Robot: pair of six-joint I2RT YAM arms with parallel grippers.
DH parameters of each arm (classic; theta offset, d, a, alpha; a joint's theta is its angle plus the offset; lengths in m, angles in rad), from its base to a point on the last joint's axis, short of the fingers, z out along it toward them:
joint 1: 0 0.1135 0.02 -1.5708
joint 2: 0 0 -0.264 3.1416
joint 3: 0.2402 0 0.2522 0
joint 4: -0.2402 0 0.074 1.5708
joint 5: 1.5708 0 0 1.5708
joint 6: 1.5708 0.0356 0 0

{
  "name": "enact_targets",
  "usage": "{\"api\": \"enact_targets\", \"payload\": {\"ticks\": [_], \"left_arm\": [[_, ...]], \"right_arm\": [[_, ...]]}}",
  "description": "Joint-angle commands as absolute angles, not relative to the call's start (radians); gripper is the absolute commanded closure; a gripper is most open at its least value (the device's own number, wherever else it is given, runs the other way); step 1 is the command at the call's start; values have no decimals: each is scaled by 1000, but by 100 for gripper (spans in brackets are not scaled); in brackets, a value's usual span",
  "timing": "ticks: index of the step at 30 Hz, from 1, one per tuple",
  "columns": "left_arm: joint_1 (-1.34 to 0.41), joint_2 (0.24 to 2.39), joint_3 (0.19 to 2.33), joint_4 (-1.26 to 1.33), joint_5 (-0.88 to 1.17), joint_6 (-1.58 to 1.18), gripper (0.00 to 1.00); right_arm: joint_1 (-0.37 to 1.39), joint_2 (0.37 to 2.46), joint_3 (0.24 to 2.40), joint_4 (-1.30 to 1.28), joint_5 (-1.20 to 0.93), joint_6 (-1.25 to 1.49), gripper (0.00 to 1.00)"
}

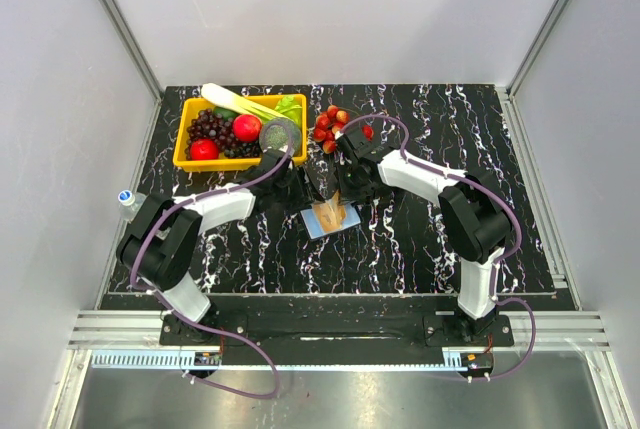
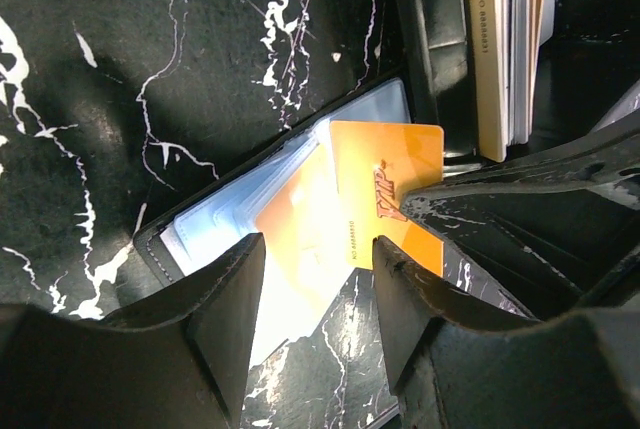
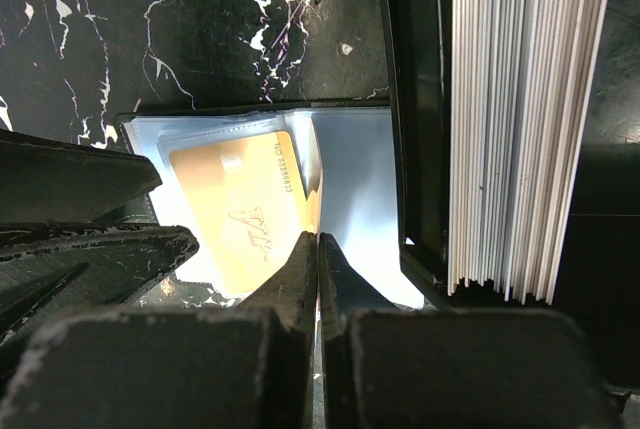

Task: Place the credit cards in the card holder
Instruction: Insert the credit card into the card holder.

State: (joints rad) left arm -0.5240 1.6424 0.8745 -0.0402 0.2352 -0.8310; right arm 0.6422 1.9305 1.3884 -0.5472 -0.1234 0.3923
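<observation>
The card holder (image 1: 322, 224) lies open in the middle of the table, light blue inside (image 2: 225, 219) (image 3: 365, 179). One gold credit card (image 3: 245, 209) lies flat in its pocket (image 2: 295, 234). My right gripper (image 1: 341, 199) (image 3: 317, 239) is shut on a second orange credit card (image 2: 390, 174), which stands tilted over the holder and shows edge-on (image 3: 316, 199) in the right wrist view. My left gripper (image 1: 303, 192) (image 2: 315, 249) is open and empty, its fingers (image 2: 225, 309) straddling the holder's edge just above it.
A deeper black tray (image 3: 415, 129) with a stack of several cards (image 3: 520, 129) (image 2: 495, 49) stands right beside the holder. A yellow basket (image 1: 187, 161) of fruit sits at the back left, strawberries (image 1: 328, 127) behind the grippers, and a bottle (image 1: 127, 199) at the left edge.
</observation>
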Motion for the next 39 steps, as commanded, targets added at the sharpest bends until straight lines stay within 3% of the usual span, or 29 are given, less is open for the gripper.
{"api": "enact_targets", "payload": {"ticks": [1, 39], "left_arm": [[-528, 1649, 873, 40, 259, -850, 49], [-535, 1661, 894, -5, 242, -839, 49]], "right_arm": [[652, 1956, 1410, -577, -129, 370, 100], [652, 1957, 1408, -578, -137, 371, 100]]}}
